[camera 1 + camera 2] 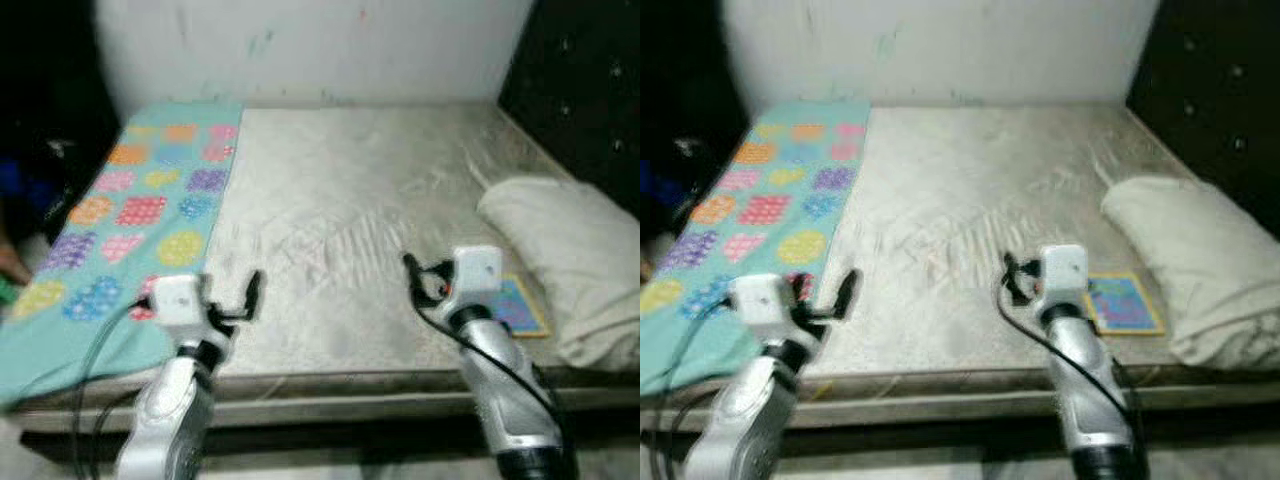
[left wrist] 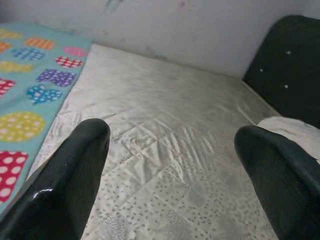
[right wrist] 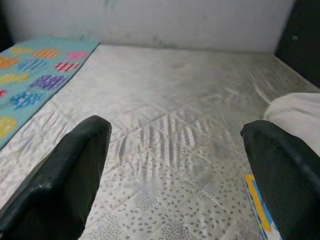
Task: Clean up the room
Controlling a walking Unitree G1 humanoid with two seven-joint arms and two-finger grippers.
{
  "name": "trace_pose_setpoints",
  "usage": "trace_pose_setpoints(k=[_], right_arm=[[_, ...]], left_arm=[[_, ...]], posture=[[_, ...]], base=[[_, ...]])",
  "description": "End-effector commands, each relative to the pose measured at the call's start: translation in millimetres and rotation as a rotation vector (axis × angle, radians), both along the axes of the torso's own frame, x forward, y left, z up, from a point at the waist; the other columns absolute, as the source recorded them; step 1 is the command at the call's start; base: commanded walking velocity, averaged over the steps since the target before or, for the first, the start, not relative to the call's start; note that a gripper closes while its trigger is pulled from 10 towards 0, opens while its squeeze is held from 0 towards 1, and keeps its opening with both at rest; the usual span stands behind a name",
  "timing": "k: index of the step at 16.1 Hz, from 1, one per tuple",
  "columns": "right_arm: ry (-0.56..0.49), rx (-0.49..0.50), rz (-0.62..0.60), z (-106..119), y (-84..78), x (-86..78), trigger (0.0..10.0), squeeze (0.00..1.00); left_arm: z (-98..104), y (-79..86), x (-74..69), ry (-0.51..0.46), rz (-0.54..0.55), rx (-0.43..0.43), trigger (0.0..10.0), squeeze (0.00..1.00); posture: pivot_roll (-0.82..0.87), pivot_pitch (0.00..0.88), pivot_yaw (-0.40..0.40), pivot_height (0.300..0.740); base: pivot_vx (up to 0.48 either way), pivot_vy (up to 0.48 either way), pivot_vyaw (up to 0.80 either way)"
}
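Both end effectors hover released over the bare mattress [image 1: 350, 210]: left end effector [image 1: 252, 296] beside the patterned blanket [image 1: 120, 220], right end effector [image 1: 418, 280] near a colourful book [image 1: 520, 305] and pillow [image 1: 570, 255].

Bare mattress [image 1: 350, 200] against pale wall [image 1: 320, 40], dark padded headboard [image 1: 590, 90] right.
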State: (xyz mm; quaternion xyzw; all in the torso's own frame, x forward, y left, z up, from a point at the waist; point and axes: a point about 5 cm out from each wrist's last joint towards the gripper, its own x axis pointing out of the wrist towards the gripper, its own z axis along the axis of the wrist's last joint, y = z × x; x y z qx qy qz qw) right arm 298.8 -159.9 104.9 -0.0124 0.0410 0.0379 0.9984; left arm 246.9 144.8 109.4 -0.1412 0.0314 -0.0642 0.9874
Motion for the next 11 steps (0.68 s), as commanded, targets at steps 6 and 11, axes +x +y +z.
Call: trace_pose_setpoints(k=[6, 11], right_arm=[[-0.011, 0.003, 0.024, 4.9, 5.4, 2.9, 10.0, 0.00], [-0.006, -0.001, 0.027, 4.0, 5.5, 2.5, 10.0, 0.00]], left_arm=[[6.0, 4.7, 1.3, -0.037, -0.006, -0.001, 10.0, 0.00], [4.7, 3.5, -1.1, -0.031, -0.012, -0.003, 10.0, 0.00]], posture=[[-0.08, 0.000, -0.023, 0.740], [-0.08, 0.000, -0.026, 0.740]], base=[[0.042, 0.000, 0.00], [0.289, 0.000, 0.00]])
